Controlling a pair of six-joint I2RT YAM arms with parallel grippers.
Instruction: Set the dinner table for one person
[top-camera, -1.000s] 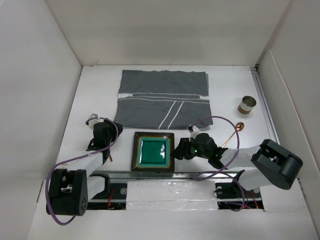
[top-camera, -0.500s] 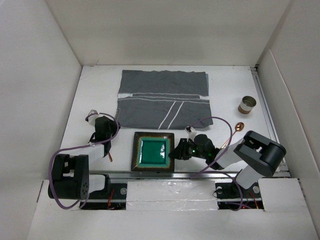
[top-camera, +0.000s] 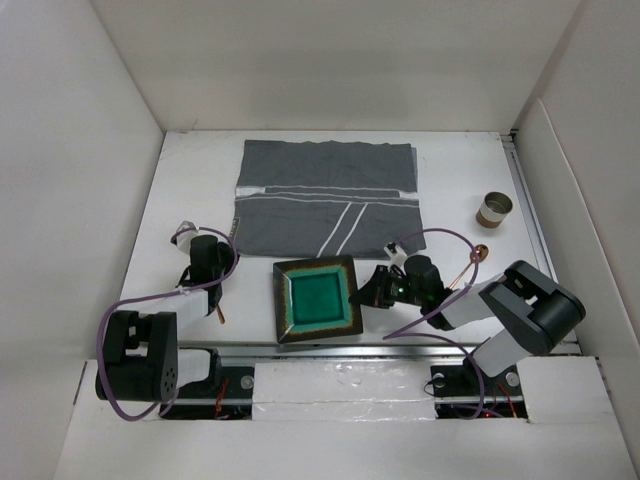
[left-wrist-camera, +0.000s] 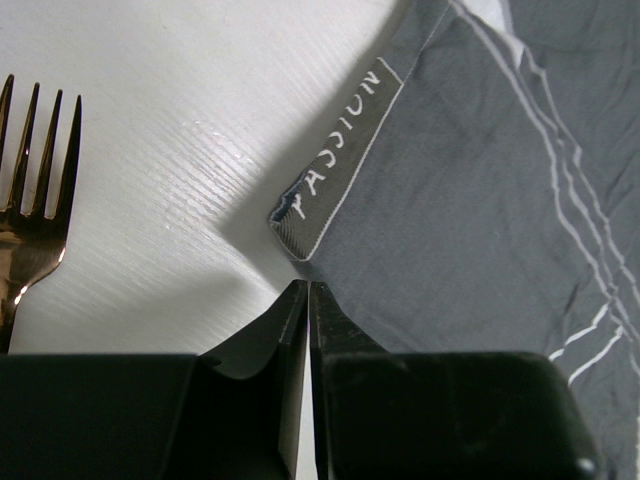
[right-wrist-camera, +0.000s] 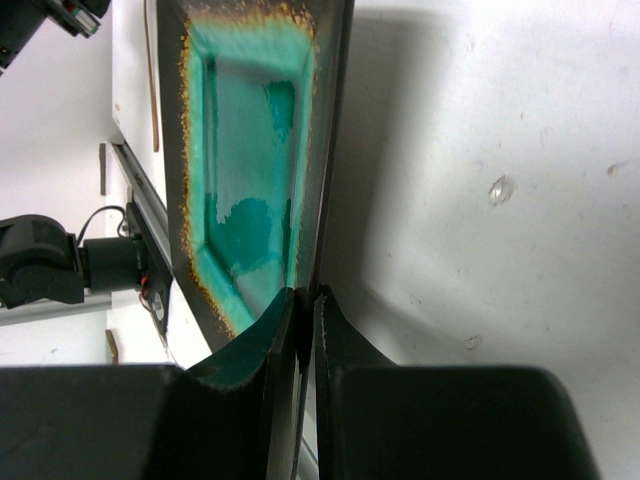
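The right gripper (right-wrist-camera: 308, 295) pinches the right rim of the green plate (top-camera: 282, 300), its arm folded low and reaching left over the dinner table (top-camera: 190, 180). The left gripper (left-wrist-camera: 308, 290) is clenched empty at the near-left corner of the grey cloth (top-camera: 325, 195), with a fork (left-wrist-camera: 35, 200) beside it.

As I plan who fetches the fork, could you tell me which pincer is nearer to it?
Left. The left pincer is shut beside the fork, at the cloth corner; the right pincer is beyond the plate, clamped on its right rim.
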